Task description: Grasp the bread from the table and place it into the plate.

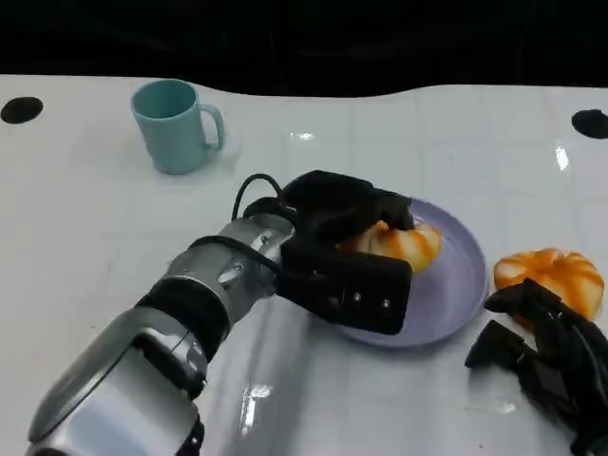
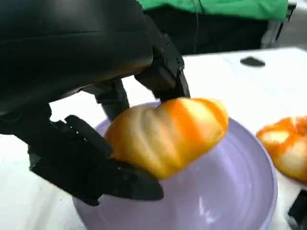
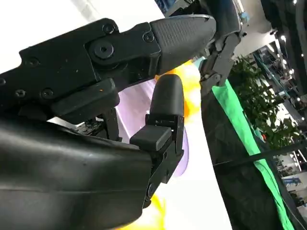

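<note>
White surface (image 1: 85,218), glossy, seen from the head camera. Left hand (image 1: 347,252) opens around the bread (image 1: 404,242) on the lavender plate (image 1: 456,294), so release is under way. A second bread (image 1: 556,275) lies on the surface beside the plate, near the right hand (image 1: 546,356), whose fingers seem loosely apart, holding nothing. A teal mug (image 1: 176,123) stands well apart.

A light blue mug (image 1: 175,125) stands upright on the white table (image 1: 85,209) at about ten o'clock, handle toward three o'clock. Two black round marks lie at the table's far corners, one at ten o'clock (image 1: 21,109), one at two o'clock (image 1: 590,123).
</note>
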`<action>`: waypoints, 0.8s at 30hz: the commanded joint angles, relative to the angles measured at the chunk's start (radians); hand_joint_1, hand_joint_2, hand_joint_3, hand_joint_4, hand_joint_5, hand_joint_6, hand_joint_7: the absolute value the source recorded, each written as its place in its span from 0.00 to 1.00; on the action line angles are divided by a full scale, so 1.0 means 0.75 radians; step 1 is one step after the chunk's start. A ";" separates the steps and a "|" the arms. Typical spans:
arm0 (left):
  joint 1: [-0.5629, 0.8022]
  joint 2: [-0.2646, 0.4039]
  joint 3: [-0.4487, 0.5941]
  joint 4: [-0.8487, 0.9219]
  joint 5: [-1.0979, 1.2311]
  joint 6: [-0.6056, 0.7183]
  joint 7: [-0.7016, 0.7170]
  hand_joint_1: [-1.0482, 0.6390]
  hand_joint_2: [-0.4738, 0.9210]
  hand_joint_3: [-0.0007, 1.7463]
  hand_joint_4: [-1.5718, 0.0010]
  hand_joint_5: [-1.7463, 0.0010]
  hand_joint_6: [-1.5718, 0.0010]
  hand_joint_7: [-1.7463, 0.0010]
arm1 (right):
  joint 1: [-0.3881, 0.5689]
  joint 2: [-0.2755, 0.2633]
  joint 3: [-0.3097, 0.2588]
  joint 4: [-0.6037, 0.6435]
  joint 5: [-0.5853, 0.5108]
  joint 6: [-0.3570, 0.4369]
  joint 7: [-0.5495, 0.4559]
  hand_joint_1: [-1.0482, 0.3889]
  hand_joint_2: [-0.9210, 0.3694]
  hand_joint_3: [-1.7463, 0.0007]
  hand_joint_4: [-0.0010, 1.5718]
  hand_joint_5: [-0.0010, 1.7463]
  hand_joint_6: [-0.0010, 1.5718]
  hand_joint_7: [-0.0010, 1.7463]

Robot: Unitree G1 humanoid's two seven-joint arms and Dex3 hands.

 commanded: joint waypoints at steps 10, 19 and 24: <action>-0.048 0.075 0.024 -0.049 -0.023 0.020 -0.171 0.01 1.00 0.48 0.97 0.90 0.91 1.00 | 0.026 -0.011 -0.008 0.008 0.009 0.020 0.011 0.37 0.00 0.88 0.40 0.91 0.36 0.74; 0.028 0.140 0.109 -0.144 -0.121 -0.062 -0.148 0.05 1.00 0.44 0.91 0.86 0.85 0.97 | 0.025 -0.009 -0.014 0.014 0.011 0.009 0.010 0.37 0.00 0.88 0.41 0.91 0.36 0.73; 0.125 0.181 0.212 -0.205 -0.247 -0.162 -0.169 0.10 1.00 0.39 0.87 0.84 0.81 0.96 | 0.030 -0.011 -0.007 0.008 -0.005 -0.004 0.001 0.37 0.00 0.86 0.40 0.91 0.36 0.74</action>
